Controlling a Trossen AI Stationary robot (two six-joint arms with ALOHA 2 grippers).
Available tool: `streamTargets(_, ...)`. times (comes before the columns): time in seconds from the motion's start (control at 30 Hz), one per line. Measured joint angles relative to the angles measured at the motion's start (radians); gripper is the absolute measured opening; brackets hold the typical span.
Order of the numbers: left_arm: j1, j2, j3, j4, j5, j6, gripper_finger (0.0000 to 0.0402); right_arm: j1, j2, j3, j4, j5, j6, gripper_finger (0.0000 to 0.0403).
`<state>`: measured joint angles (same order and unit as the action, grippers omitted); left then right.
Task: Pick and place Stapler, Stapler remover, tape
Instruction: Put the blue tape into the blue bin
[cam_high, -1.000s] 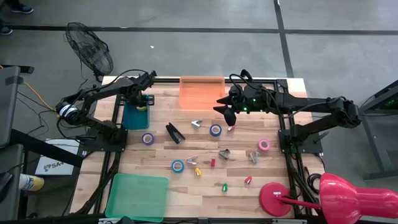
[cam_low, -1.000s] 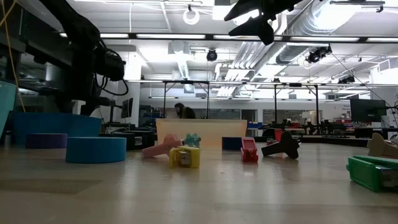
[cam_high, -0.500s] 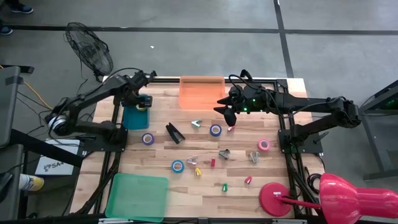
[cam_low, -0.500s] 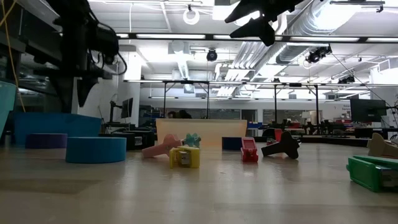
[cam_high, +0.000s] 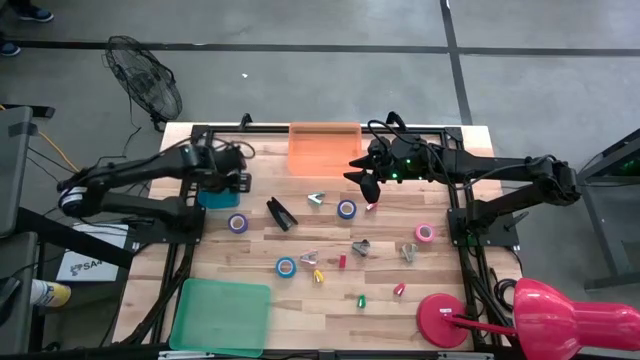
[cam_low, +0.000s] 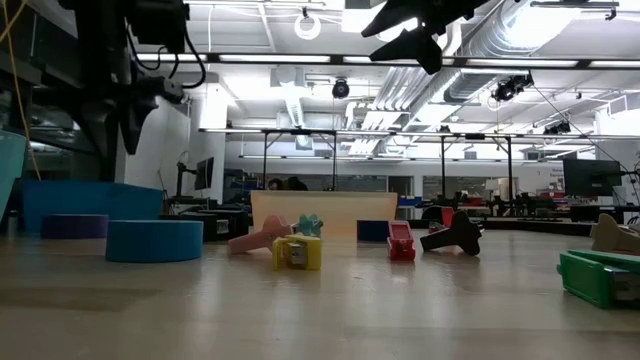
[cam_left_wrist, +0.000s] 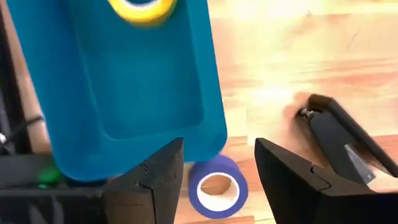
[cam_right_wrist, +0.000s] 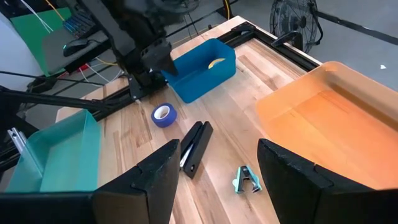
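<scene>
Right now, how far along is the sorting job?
Done: one yellow tape roll lies in the blue tray. In hand: nothing; the left gripper is open above the edge of the blue tray, and the right gripper waits open. Left: the stapler and the other rolls on the table.

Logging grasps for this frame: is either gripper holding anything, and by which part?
Nothing is held. The left gripper is open and empty above the blue tray, and the right gripper hangs open and empty over the table.
</scene>
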<state>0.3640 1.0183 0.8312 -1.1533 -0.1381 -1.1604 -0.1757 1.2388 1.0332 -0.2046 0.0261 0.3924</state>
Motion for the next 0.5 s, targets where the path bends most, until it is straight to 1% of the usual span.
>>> streamTargets(0.33, -0.234, 0.0, -0.088, 0.001, 0.016, -0.291, 0.0193, 0.0, 0.0, 0.0, -0.018, -0.014, -0.02, 0.0206)
streamTargets(0.5, -0.316, 0.001, -0.121, 0.018, 0.023, -0.386, 0.0193, 0.0, 0.0, 0.0, -0.05, -0.016, -0.034, 0.0206)
